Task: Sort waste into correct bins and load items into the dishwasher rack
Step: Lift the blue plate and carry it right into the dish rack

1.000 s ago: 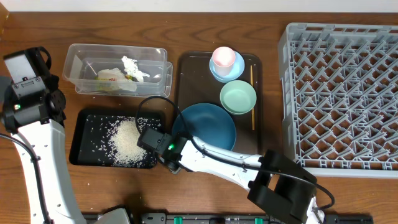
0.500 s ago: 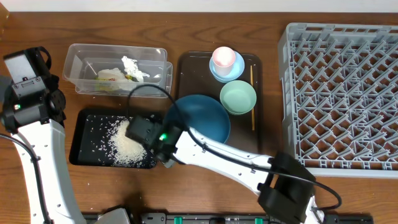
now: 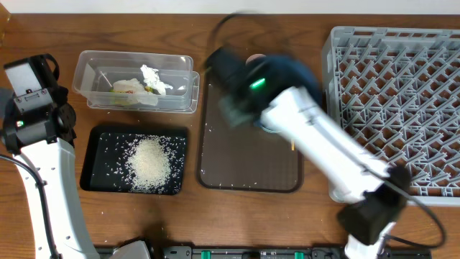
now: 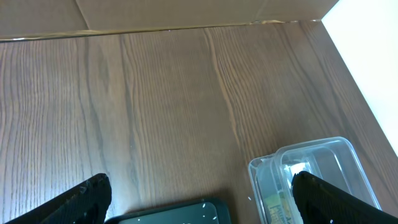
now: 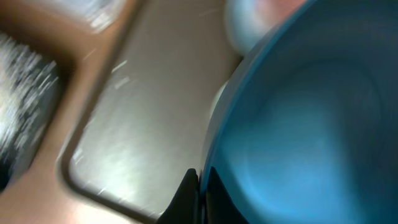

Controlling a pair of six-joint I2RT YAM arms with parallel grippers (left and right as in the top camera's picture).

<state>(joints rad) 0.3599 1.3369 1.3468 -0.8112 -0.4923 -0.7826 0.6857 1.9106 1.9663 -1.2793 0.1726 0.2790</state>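
My right gripper (image 5: 200, 182) is shut on the rim of the large blue plate-bowl (image 5: 311, 124) and holds it tilted above the far end of the brown serving tray (image 3: 244, 158). In the overhead view the bowl (image 3: 298, 72) and the arm are blurred by motion and hide the mint-green bowl and most of the pink cup. A heap of rice (image 3: 149, 164) lies in the black tray (image 3: 97, 155). Tissue (image 3: 152, 75) and the snack wrapper (image 3: 128, 88) lie in the clear tub (image 3: 90, 68). My left gripper (image 4: 199, 208) is open and empty over the table's far left.
The grey dishwasher rack (image 3: 395, 108) stands at the right. A short piece of the chopstick (image 3: 292, 146) shows beside the right arm. Corners of the black tray (image 4: 180, 214) and the clear tub (image 4: 311, 168) show in the left wrist view.
My right arm has swung from beside the black tray up and to the right, carrying the blue plate-bowl off the near end of the brown tray. The left arm has not moved.
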